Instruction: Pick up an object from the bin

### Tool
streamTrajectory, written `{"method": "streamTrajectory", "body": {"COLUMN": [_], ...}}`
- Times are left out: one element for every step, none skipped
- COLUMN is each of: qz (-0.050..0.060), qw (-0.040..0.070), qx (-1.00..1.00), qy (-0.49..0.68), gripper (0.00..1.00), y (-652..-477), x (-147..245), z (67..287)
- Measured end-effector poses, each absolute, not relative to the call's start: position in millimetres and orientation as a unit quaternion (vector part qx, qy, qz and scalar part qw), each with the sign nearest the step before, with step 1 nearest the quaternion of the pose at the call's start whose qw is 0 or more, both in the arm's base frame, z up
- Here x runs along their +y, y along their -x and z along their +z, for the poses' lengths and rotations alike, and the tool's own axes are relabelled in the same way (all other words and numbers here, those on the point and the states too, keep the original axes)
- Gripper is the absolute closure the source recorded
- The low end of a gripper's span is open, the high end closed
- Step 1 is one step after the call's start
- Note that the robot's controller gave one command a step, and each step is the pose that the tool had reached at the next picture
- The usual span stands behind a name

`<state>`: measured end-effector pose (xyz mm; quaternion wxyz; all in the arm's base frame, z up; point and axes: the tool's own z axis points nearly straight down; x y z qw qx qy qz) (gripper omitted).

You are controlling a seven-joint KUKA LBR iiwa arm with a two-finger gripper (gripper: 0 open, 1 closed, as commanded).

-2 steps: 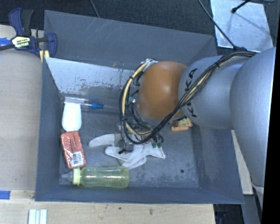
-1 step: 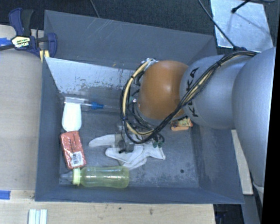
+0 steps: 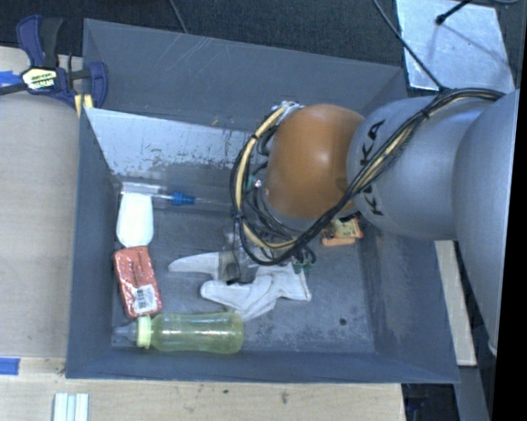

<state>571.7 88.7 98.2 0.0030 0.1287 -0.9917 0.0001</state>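
My gripper (image 3: pixel 236 269) reaches down in the middle of the bin, right on a white glove that lies on the floor there. Its fingers press into the glove. A clear bottle with yellowish liquid and a yellow-green cap (image 3: pixel 191 331) lies along the front wall, just below and left of the glove.
At the left lie a red-brown packet with a white label (image 3: pixel 136 282), a white rounded tube (image 3: pixel 135 219) and a clear syringe with a blue tip (image 3: pixel 164 196). A small orange-brown thing (image 3: pixel 342 231) peeks out beside the arm's dome.
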Motion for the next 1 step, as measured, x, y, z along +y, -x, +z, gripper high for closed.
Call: {"method": "streamTrajectory", "body": {"qz": [0.0], "qw": [0.0], "qx": [-0.992], "qy": [-0.129], "gripper": [1.0], "y": [-573.2], "x": [88.9], "z": [120.0]}}
